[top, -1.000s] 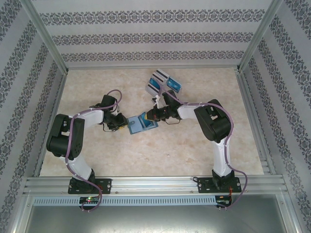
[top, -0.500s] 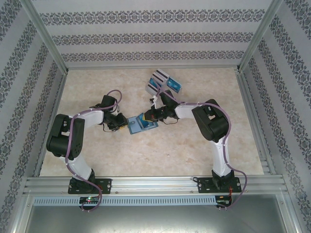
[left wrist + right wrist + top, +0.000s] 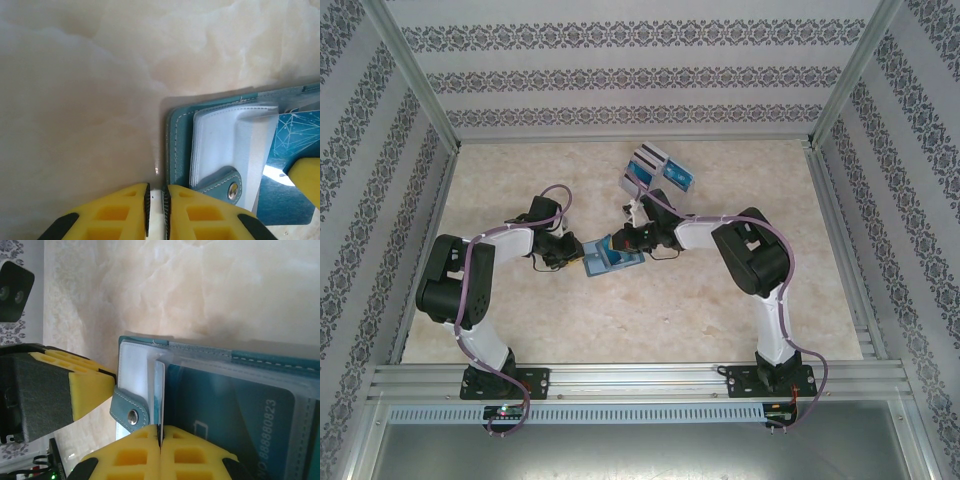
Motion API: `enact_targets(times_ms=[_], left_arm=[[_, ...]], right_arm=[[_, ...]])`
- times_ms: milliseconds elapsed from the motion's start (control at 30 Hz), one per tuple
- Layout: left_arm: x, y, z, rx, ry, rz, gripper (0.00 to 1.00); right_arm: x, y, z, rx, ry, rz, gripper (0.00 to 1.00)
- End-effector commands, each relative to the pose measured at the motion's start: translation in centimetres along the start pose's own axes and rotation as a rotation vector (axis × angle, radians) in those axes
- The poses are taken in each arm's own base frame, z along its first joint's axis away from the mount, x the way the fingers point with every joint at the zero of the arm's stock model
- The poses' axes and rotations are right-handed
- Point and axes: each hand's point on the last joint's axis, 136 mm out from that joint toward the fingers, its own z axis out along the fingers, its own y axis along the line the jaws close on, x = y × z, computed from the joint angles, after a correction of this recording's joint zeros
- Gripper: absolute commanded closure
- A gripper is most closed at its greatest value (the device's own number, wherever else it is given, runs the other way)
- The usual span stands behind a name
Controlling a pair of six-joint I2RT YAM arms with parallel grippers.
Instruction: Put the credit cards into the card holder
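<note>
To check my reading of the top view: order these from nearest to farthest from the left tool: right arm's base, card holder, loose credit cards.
1. card holder, directly right of the left tool.
2. loose credit cards, at the back, to the right.
3. right arm's base, at the near right edge.

Table (image 3: 75, 100): marble-look top, smooth, faint sheen. Holder (image 3: 177, 150), just ahead of the left fingers (image 3: 115, 215): teal leather-like cover, matt, fine grain, pale stitching along the edge. Pockets (image 3: 220, 140): clear film, glossy, slightly milky. Snap (image 3: 232, 190): bright metal. Card (image 3: 159, 390), between the right fingers (image 3: 200, 452): thin plastic, glossy. Both sets of fingers: yellow, matt, moulded, rubbery look.
</note>
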Motion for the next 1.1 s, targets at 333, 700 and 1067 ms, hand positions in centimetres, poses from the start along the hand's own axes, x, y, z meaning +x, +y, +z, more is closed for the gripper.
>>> enact_targets(times_ms=[333, 700, 1067], left_arm=[[0.6, -0.7, 0.4, 0.035, 0.009, 0.019, 0.84], [0.5, -0.8, 0.3, 0.038, 0.005, 0.019, 0.84], [0.6, -0.6, 0.5, 0.041, 0.001, 0.015, 0.85]], right_arm=[[1.5, -0.7, -0.8, 0.185, -0.006, -0.036, 0.85], [2.7, 0.0, -0.4, 0.358, 0.113, -0.168, 0.65], [3.8, -0.9, 0.0, 0.497, 0.177, -0.234, 0.52]])
